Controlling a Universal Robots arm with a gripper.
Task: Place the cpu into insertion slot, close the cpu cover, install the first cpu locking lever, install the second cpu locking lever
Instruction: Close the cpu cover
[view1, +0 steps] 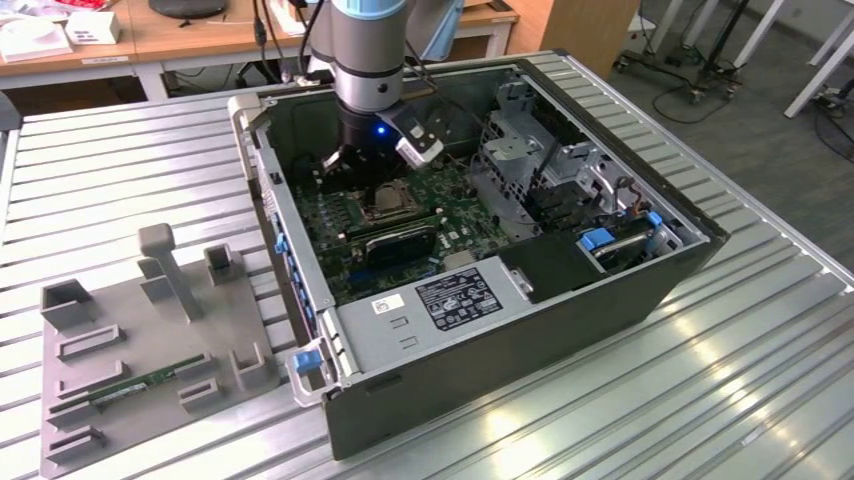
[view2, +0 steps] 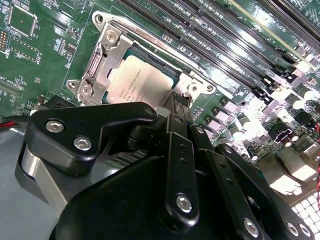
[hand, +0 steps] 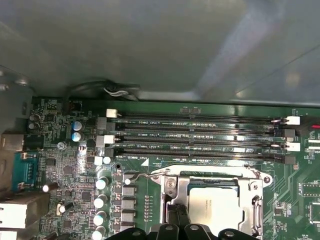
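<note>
The cpu (view2: 142, 80) lies flat in the slot (view2: 159, 59) on the motherboard (hand: 65, 175), inside the open case (view1: 641, 280) that rests on the tabletop (view1: 747, 380). The cover (hand: 256, 200) is down around it, its window framing the chip's metal top. The hand (hand: 177, 214) hangs low at the cover's edge, on the side toward the row of capacitors, closed with nothing seen in its grip.
</note>
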